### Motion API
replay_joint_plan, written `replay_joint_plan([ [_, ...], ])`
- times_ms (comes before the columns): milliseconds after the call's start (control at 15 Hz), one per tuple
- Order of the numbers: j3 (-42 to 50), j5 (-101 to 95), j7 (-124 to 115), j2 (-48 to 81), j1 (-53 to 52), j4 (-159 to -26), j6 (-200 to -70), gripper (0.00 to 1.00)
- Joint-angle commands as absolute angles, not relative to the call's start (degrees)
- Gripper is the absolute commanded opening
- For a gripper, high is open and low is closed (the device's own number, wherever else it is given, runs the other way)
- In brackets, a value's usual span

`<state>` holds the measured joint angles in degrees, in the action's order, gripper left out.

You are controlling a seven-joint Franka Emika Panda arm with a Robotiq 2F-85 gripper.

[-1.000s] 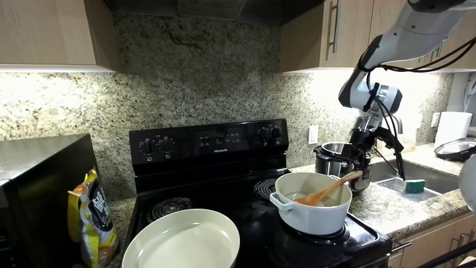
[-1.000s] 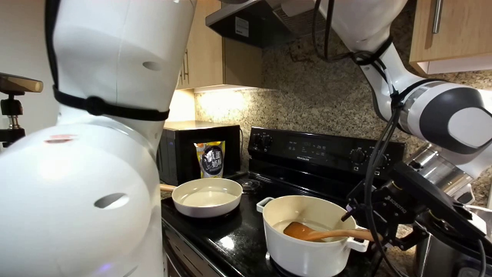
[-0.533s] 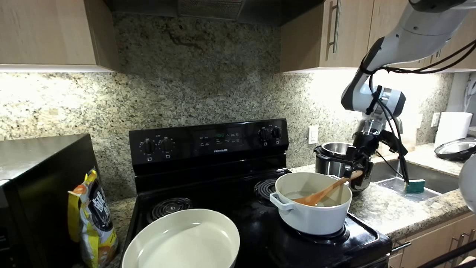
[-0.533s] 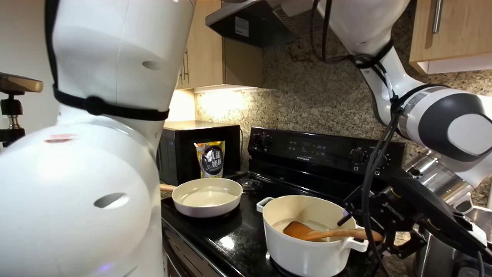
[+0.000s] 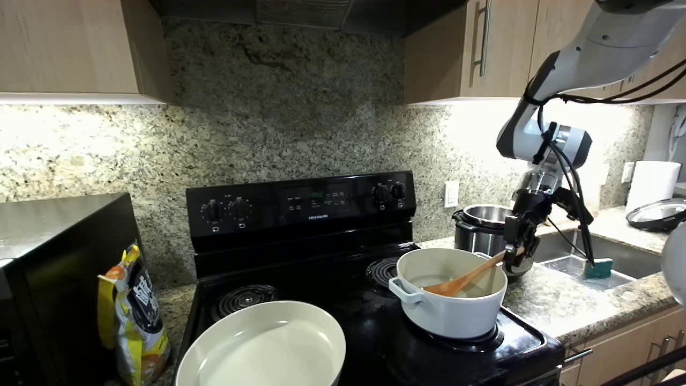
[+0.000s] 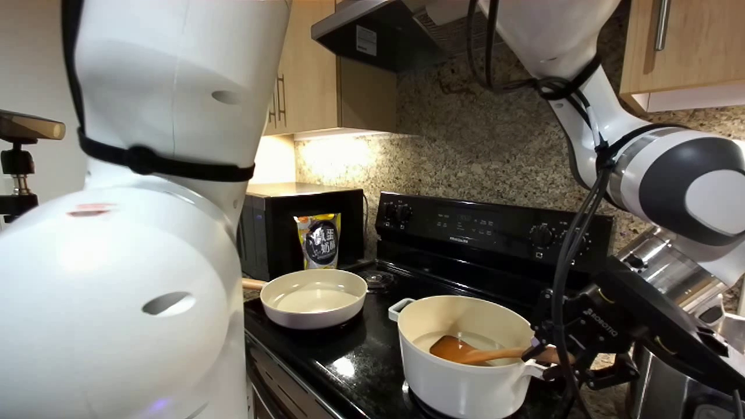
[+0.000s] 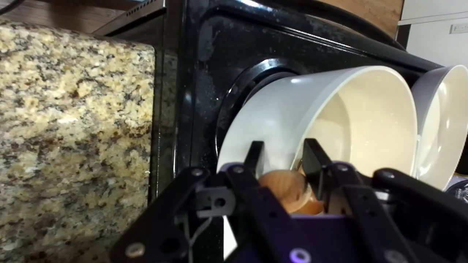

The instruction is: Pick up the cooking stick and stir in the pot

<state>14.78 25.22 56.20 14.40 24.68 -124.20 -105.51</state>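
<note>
The wide white pot (image 5: 450, 319) sits on a stove burner, with some clear liquid inside. The wooden cooking stick (image 5: 474, 274) leans in it, its flat orange-brown head low in the pot and its handle slanting out over the rim. In the wrist view the rounded handle end of the stick (image 7: 282, 187) lies between the two black fingers and fills the gap between them. My gripper (image 7: 283, 146) is closing around that handle, just outside the pot rim. In an exterior view a cable and the gripper (image 6: 538, 361) partly cover the handle.
A shallow white pan (image 6: 314, 319) stands on the stove beside the pot. Behind the gripper is a steel cooker (image 5: 482, 242) on the granite counter (image 5: 557, 300). Beyond lie a sink and a green sponge (image 5: 597, 268). Black cables hang along the arm.
The gripper's fingers have come closer together around the handle. The arm has shifted slightly to the right in both exterior views. The stick's head and the pot look unmoved.
</note>
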Motion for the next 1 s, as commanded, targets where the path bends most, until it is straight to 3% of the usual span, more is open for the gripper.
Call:
replay_joint_plan([
  [0, 15.05, 26.8, 58.27, 11.21, 24.85, -127.48, -107.25, 0.04],
  [200, 15.24, 26.36, 57.78, 10.12, 24.5, -128.15, -107.62, 0.0],
  [333, 15.39, 25.89, 57.36, 9.28, 24.18, -128.67, -108.22, 0.03],
  [400, 15.44, 25.76, 56.98, 8.94, 24.02, -128.88, -108.63, 0.28],
  [533, 15.56, 25.45, 56.5, 8.46, 23.82, -129.07, -109.15, 0.32],
  [933, 15.98, 24.95, 55.89, 7.95, 23.78, -128.43, -109.18, 0.71],
])
